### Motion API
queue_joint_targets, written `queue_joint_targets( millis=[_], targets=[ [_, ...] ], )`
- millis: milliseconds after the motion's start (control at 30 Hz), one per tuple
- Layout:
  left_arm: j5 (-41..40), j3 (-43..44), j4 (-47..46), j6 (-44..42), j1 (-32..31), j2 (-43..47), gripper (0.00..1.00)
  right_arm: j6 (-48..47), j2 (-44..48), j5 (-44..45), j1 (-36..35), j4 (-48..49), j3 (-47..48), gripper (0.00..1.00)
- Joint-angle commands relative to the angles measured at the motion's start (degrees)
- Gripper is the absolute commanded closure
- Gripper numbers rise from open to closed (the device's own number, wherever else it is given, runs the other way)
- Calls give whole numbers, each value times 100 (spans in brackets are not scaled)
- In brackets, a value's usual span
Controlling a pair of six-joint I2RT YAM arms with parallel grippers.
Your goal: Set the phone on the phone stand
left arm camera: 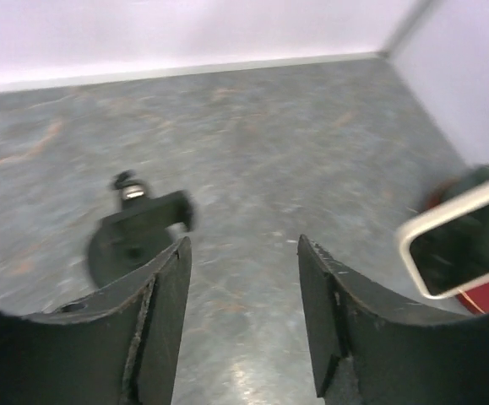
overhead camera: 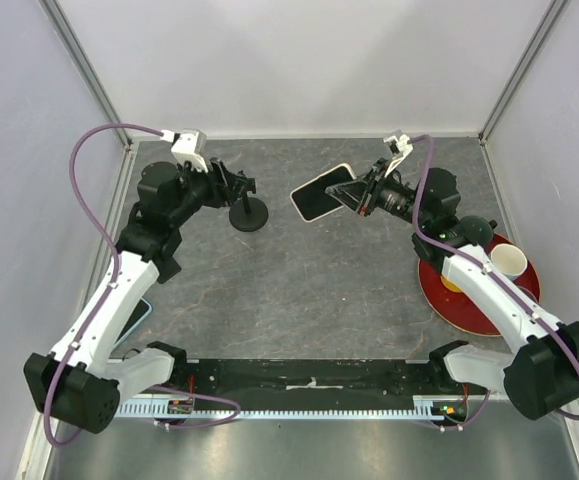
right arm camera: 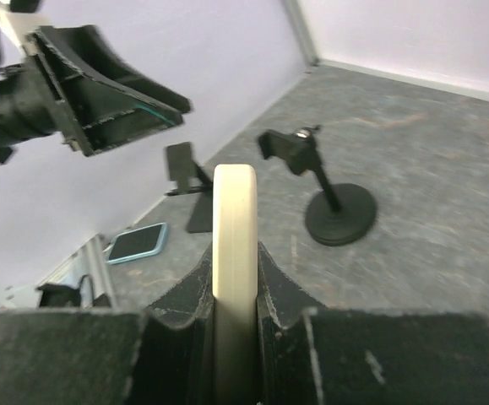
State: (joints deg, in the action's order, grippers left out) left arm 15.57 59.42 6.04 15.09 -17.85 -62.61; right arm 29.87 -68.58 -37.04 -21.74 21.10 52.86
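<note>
Right up close, pinched between the fingers of the right gripper (right arm camera: 236, 263): phone (right arm camera: 234, 211), seen edge-on, held clear of the table (overhead camera: 319, 300). Looks stiff, flat and fairly light, with smooth faces that are likely slippery and a glass front, so no knocks. Gripped on both flat faces near one end, with most of the slab sticking out ahead. Fine for carrying, but could pivot if bumped.

Plenty of bare table below and ahead of that hand. Far edge and back wall off to its right, so not much room to swing that way.

Facing it from beyond the target, left gripper (left arm camera: 244, 253), spread wide and holding nothing.

Ahead of the right fingers and a touch to their right, phone stand (right arm camera: 333, 198), probably easy to tip. Smallest target up top: clip (right arm camera: 288, 150). Calls for a slow, level approach.
</note>
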Motion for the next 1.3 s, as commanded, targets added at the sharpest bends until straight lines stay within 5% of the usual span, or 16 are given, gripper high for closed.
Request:
queue_joint_targets(
  millis=[0,133,367,1033,1267],
  targets=[
    [-1979,394,730,-331,167,-488,42,-578,213,1329,12,-615,348,100],
    [-1681,676,1109,-367,334,-1086,52,-666,283,1515,38,-730,339,100],
    [-1206,738,1189,-639,361,-1429,43,-693,468,1419,143,-696,216,100],
    [-1091,773,503,-1087,343,-2141,53,-684,433,926,161,-361,102,100],
    [-1118,835,468,-1219,343,-2264,67,-710,354,752,161,-282,102,100]
  ],
)
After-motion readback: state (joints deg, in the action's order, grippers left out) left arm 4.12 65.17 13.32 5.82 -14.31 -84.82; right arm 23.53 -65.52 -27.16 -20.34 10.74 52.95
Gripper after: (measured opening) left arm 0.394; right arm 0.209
